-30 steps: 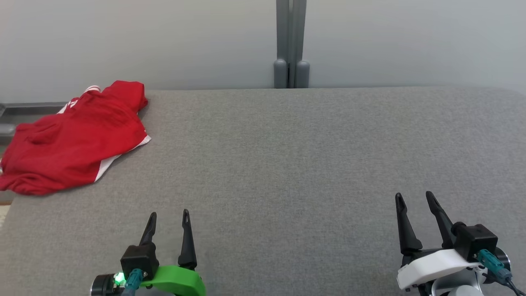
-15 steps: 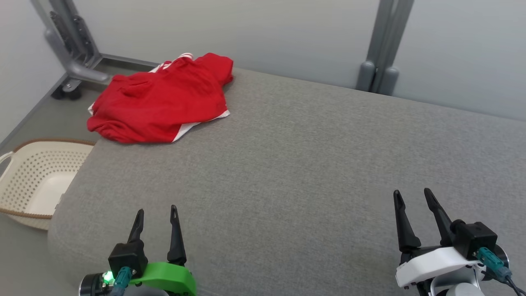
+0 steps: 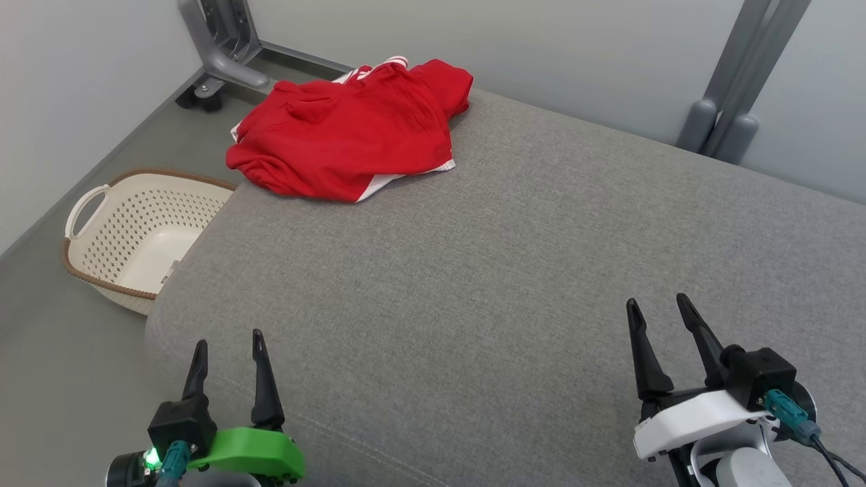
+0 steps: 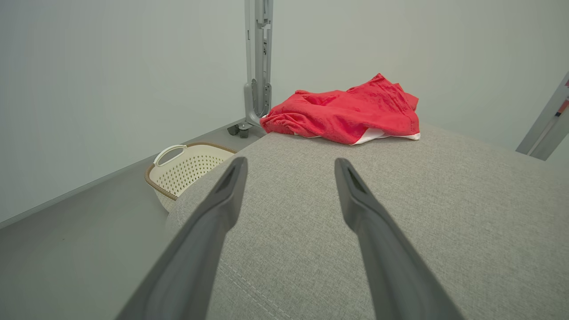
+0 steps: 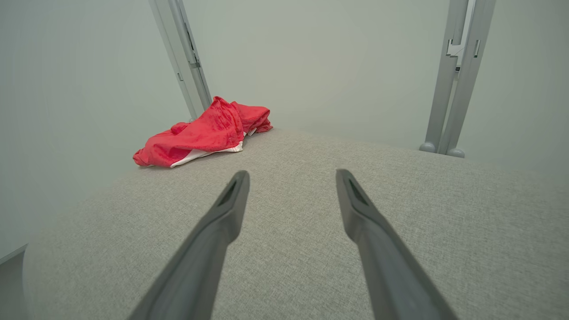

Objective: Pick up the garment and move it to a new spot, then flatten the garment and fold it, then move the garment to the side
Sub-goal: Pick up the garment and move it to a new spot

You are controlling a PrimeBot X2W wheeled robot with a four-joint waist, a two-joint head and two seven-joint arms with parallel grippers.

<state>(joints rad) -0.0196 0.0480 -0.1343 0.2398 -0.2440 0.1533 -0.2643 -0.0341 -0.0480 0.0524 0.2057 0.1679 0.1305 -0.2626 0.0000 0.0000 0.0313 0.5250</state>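
Note:
A crumpled red garment (image 3: 352,132) with white trim lies at the far left corner of the grey fabric surface (image 3: 514,270). It also shows ahead in the left wrist view (image 4: 344,111) and far off to the left in the right wrist view (image 5: 202,133). My left gripper (image 3: 229,343) hovers open at the surface's near left edge, nothing between its fingers. My right gripper (image 3: 657,308) stands open over the near right part, also with nothing in it. Both are far from the garment.
A cream perforated laundry basket (image 3: 135,230) sits on the floor to the left of the surface, also seen in the left wrist view (image 4: 186,171). Grey metal frame posts (image 3: 734,81) and a wheeled leg (image 3: 220,51) stand against the wall behind.
The head camera has turned left, so the garment now sits nearer the picture's middle and the basket and floor have come into view. Both grippers stay open and have turned too.

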